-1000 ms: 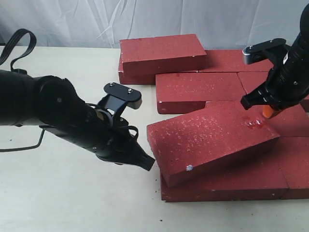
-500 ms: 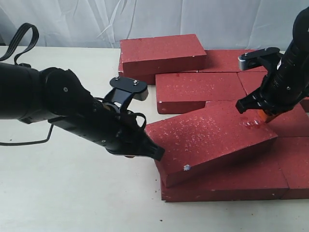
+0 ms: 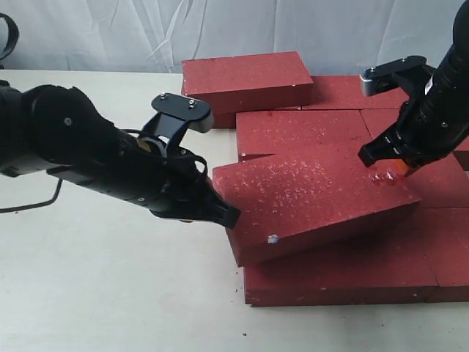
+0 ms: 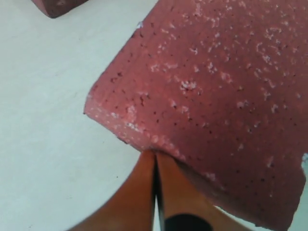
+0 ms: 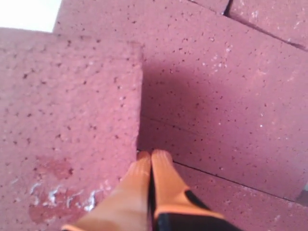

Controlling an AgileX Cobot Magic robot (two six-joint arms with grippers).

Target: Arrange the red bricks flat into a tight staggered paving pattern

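Ext cam, near first: the front row of red bricks [image 3: 344, 282] lies flat at 5 o'clock on the tabletop [image 3: 110, 293]. Above it I see one tilted brick [image 3: 315, 198], held up between my two grippers, both ends off the flat ones. My left fingers [image 4: 137, 192] are pressed together w/ nothing btwn them, tips against that brick's 8 o'clock corner. My right fingers [image 5: 166, 178] are pinched together too, empty, tips at its 2 o'clock edge just above the flat bricks there. Further back more bricks lie flat. At 12 o'clock a stacked brick [image 3: 245, 77] sits on others. White curtain [image 3: 220, 29] hangs at the far side.
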